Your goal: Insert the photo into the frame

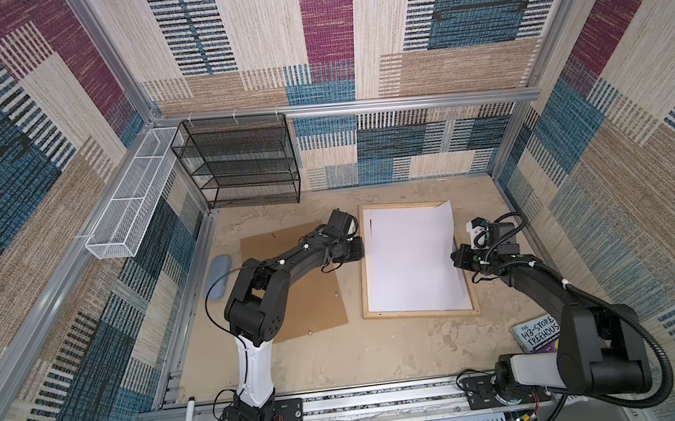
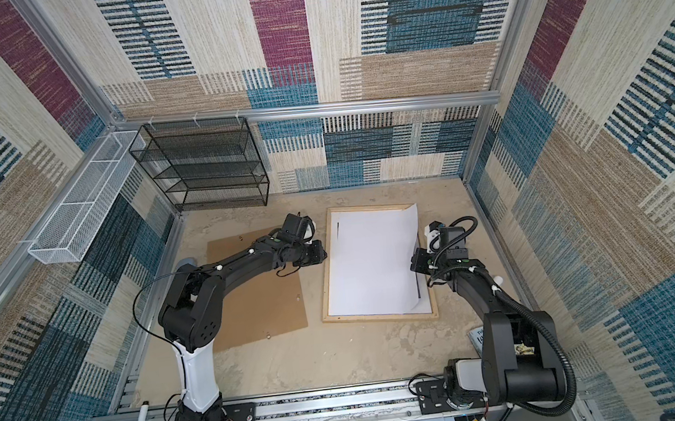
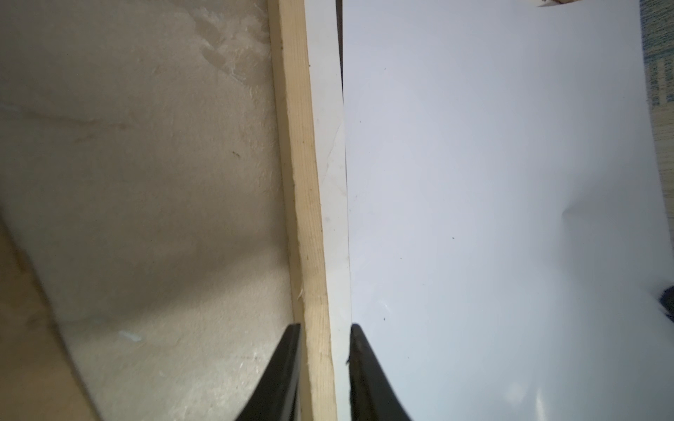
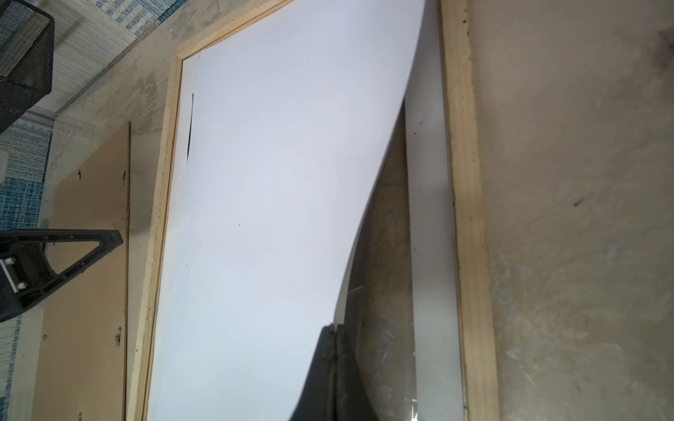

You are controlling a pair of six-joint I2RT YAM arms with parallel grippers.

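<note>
The frame [image 1: 420, 313] [image 2: 378, 317] of pale wood lies flat on the table, right of centre. The photo [image 1: 410, 255] [image 2: 373, 258] lies over it with its plain white back up; its printed side is hidden. My right gripper [image 4: 333, 330] [image 1: 454, 257] is shut on the photo's right edge and holds that edge curled up off the frame. Under the raised edge a white mat strip [image 4: 426, 218] shows. My left gripper [image 3: 325, 328] [image 1: 358, 248] straddles the frame's left strip [image 3: 302, 182], one finger outside the wood and one at the photo's [image 3: 492, 182] edge, part open.
A brown backing board [image 1: 306, 301] lies left of the frame, under my left arm. A black mesh shelf [image 1: 240, 166] and a white wire basket [image 1: 130, 200] stand at the back left. A book [image 1: 538, 333] lies at the front right, a grey-blue object [image 1: 217, 278] at the left.
</note>
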